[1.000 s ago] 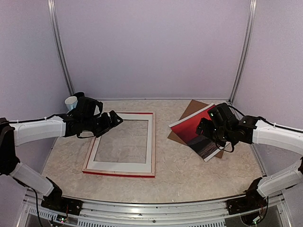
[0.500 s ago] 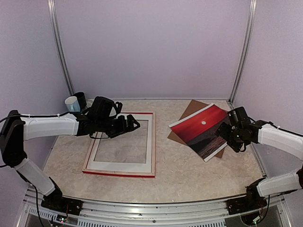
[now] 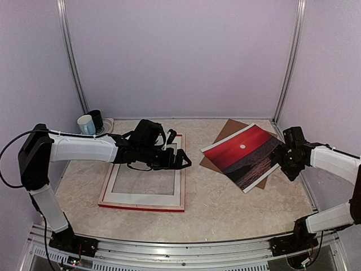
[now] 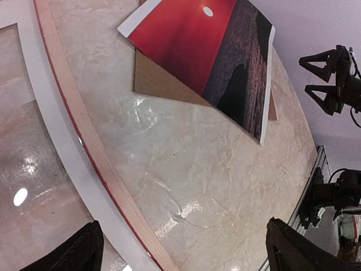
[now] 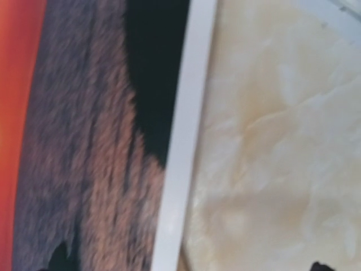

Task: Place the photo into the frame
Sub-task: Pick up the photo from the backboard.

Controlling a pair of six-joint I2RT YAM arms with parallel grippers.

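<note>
Frame lies flat nearest, marbled table showing through its opening. Left gripper hovers over its right rail, jaws wide, holding nothing. Right gripper, equally spread and unladen, sits beside the glossy photo, which rests on brown board at far right.

Plain lilac walls close in three sides, joined by slim metal corner posts. The glossy beige marble-patterned table shows bright glare; an aluminium rail edges its near side.
</note>
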